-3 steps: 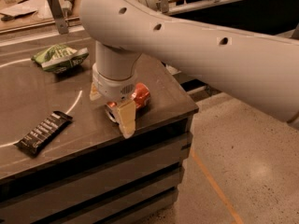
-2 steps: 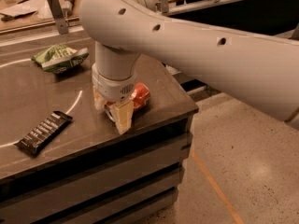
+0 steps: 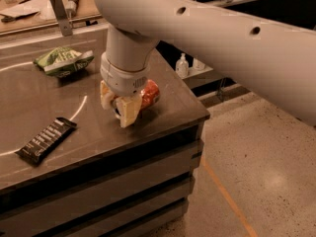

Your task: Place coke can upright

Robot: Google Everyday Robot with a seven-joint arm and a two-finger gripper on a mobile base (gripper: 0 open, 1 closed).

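The coke can (image 3: 149, 94) is red and lies on its side near the right front part of the dark table (image 3: 163, 127). My gripper (image 3: 120, 108) is down over the can's left end, just above the table surface. Only the can's right half shows from under the gripper. The big white arm reaches in from the upper right and hides the rest of the can.
A green chip bag (image 3: 62, 60) lies at the back left of the table. A black flat candy bar (image 3: 45, 140) lies at the front left. The table's right edge and front corner (image 3: 203, 116) are close to the can. Speckled floor lies to the right.
My gripper has shifted slightly higher over the can. The can has been lifted slightly; the chip bag and the candy bar have stayed in place.
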